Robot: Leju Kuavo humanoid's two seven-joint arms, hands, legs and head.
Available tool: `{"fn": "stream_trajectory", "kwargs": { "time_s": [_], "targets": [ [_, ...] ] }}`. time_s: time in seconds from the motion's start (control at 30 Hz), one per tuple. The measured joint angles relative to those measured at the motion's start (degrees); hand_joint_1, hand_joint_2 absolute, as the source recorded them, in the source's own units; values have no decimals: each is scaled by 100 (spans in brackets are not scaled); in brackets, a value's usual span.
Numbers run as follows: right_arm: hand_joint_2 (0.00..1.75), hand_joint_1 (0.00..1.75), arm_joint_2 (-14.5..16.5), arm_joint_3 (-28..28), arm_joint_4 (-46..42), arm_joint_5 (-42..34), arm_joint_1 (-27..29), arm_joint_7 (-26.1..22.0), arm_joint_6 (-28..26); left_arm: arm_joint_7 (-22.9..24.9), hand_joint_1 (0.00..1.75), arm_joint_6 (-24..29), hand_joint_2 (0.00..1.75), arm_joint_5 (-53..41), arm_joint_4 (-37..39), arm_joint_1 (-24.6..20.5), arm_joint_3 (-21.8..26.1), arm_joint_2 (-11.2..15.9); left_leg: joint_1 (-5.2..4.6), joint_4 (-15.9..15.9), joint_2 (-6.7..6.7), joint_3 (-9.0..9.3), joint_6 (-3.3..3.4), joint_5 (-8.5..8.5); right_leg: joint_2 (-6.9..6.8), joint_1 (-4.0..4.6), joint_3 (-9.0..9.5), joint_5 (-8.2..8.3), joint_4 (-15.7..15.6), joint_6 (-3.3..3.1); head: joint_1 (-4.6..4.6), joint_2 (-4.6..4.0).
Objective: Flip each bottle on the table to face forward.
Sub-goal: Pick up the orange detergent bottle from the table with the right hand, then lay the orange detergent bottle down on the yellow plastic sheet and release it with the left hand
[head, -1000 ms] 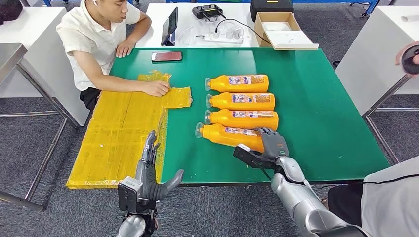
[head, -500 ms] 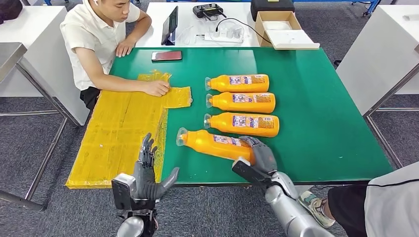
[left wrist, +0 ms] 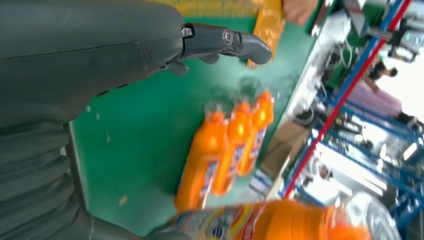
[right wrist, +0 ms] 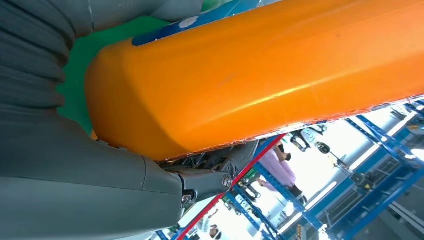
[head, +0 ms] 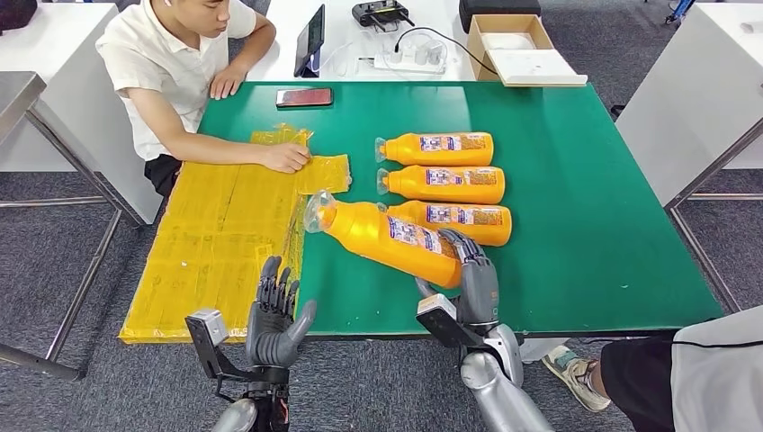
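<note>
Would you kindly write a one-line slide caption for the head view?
Right hand lifts one orange bottle off the green table beside three lying bottles; left hand open.

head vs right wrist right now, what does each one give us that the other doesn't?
Head view alone: three orange bottles lying in a row on the green table, the open left hand off the near edge, a seated person with a hand on the yellow sheet, a phone.

Right wrist view alone: the held bottle's bare orange underside close up, with blue racking behind.

Both: the right hand gripping the base end of the lifted bottle.
</note>
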Motion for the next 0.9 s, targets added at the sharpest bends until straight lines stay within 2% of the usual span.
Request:
{"fn": "stream_trajectory", "kwargs": {
  "time_s": [0.17, 0.3, 0.57, 0.9],
  "targets": [
    [175, 175, 32, 144, 17, -64, -16, -72, 152, -42, 0, -651, 175, 120, -249, 99, -184, 83, 1, 0, 1, -4, 0, 0, 0, 1, -2, 0, 1, 0, 1, 0],
    [175, 175, 189, 449, 196, 125, -98, -237, 414, -19, 0, -1068, 175, 152, -403, 123, -291, 127, 4, 0, 3, -5, -1, 0, 1, 4, -7, 0, 2, 0, 1, 0],
    [175, 175, 728, 1458, 907, 382, -154, -571, 505, 27, 0, -992, 175, 76, -410, 9, -272, 115, 12, -1, 2, -8, -2, 1, 1, 12, -12, 0, 2, -1, 1, 0],
    [175, 175, 902, 1982, 1367, 281, -381, -529, 525, -57, 0, -726, 175, 133, -359, -9, -135, 110, 5, 0, 3, -8, -2, 1, 1, 6, -14, 0, 1, -1, 1, -1]
  ]
}}
